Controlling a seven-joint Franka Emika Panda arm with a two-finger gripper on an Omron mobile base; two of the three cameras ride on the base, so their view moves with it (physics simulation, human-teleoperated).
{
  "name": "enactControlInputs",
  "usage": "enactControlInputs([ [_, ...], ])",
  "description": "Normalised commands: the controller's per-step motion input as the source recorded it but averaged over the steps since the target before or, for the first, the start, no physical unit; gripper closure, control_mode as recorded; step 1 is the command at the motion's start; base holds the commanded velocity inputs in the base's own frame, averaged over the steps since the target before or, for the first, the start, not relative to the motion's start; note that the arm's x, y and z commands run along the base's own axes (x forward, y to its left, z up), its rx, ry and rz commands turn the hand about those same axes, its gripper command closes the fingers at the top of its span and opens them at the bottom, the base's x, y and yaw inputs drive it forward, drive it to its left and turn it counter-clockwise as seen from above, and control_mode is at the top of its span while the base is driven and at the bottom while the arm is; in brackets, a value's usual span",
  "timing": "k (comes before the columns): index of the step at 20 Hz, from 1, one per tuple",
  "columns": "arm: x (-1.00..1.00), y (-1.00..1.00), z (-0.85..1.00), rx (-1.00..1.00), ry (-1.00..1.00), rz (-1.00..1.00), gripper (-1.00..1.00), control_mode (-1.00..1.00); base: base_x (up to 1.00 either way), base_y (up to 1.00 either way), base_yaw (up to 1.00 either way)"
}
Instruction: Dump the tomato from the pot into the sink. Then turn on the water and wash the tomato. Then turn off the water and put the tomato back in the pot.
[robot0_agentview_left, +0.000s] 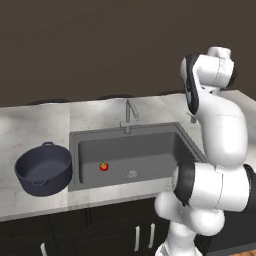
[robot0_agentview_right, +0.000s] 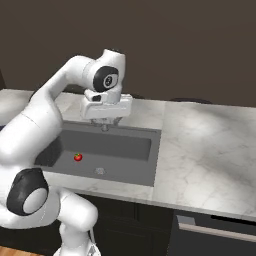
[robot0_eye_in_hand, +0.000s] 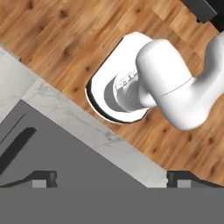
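Hanging high above the right part of the sink (robot0_agentview_right: 155, 145), the gripper (robot0_agentview_right: 106, 125) points down with its jaws spread wide and nothing between them; in the hand view the two dark fingertips (robot0_eye_in_hand: 43, 177) stand far apart at the bottom edge. It sits well to the right of the faucet (robot0_agentview_left: 130, 116), which suggests the arm is not yet placed to work the water or to pick anything up. The tomato (robot0_agentview_left: 104, 166) lies on the basin floor, at about nine o'clock from the round drain (robot0_agentview_left: 132, 174) and near it, so the dumping step looks done and washing is what remains. The pot (robot0_agentview_left: 44, 170) stands upright on the marble counter (robot0_agentview_left: 30, 125) at nine o'clock from the sink, just beside its rim, presumably parked there to take the tomato back afterwards. No water is visible running.
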Motion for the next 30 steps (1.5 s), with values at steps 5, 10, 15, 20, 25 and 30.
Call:
enactControlInputs([
  [5, -0.61, 0.96, 0.00, 0.01, -0.10, -0.21, -1.00, -1.00, 0.00, 0.00, 0.00],
  [10, -0.08, 0.90, 0.00, 0.00, -0.18, -0.33, -1.00, -1.00, 0.00, 0.00, 0.00],
  [15, 0.08, 0.81, -0.04, 0.00, -0.08, -0.42, -1.00, -1.00, 0.00, 0.00, 0.00],
  [20, 0.28, 0.90, -0.13, 0.00, 0.00, -0.51, -1.00, -1.00, 0.00, 0.00, 0.00],
  [25, 0.33, 0.85, -0.13, 0.00, 0.00, -0.61, -1.00, -1.00, 0.00, 0.00, 0.00],
  [30, 0.27, 0.82, -0.08, 0.00, 0.00, -0.62, -1.00, -1.00, 0.00, 0.00, 0.00],
])
